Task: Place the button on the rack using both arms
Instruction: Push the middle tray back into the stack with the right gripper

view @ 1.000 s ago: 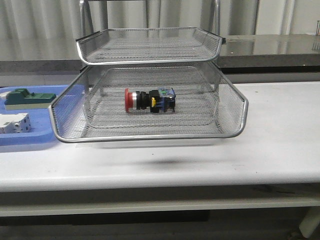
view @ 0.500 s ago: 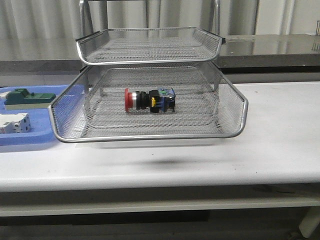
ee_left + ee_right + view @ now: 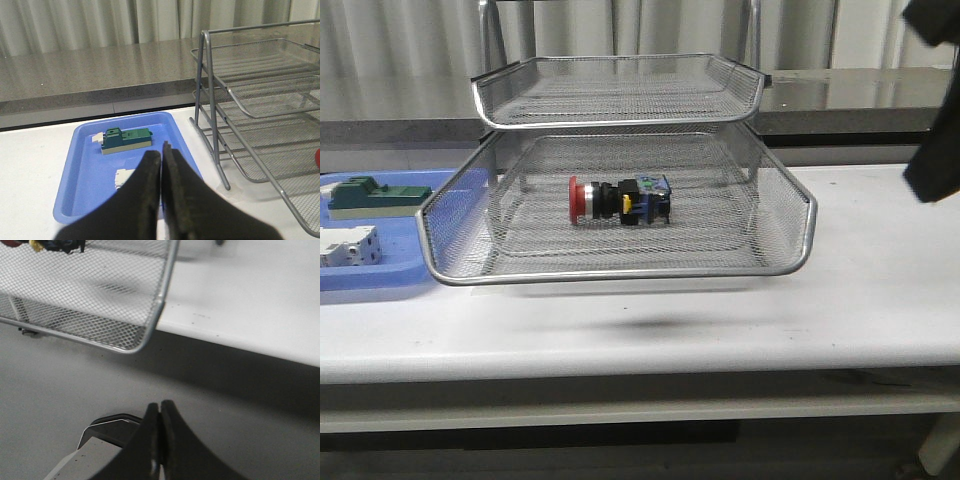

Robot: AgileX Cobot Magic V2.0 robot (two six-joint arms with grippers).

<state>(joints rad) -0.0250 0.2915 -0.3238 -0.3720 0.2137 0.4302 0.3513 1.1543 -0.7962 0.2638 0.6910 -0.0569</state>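
Lighting: even, bright, diffuse overhead. Soft shadow under rack (image 3: 620,180) on white surface (image 3: 880,290). Dim glare on grey counter (image 3: 75,70). Right arm (image 3: 935,150) motion-blurred at frame edge.

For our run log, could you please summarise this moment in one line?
button: in rack lower tier | left gripper: shut, empty | right gripper: shut, empty

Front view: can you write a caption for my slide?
Red button lying sideways in the wire rack's lower tray.

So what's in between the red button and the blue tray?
In the front view, only the rack's mesh side wall stands between the button and the blue tray; the button lies inside, the tray outside.
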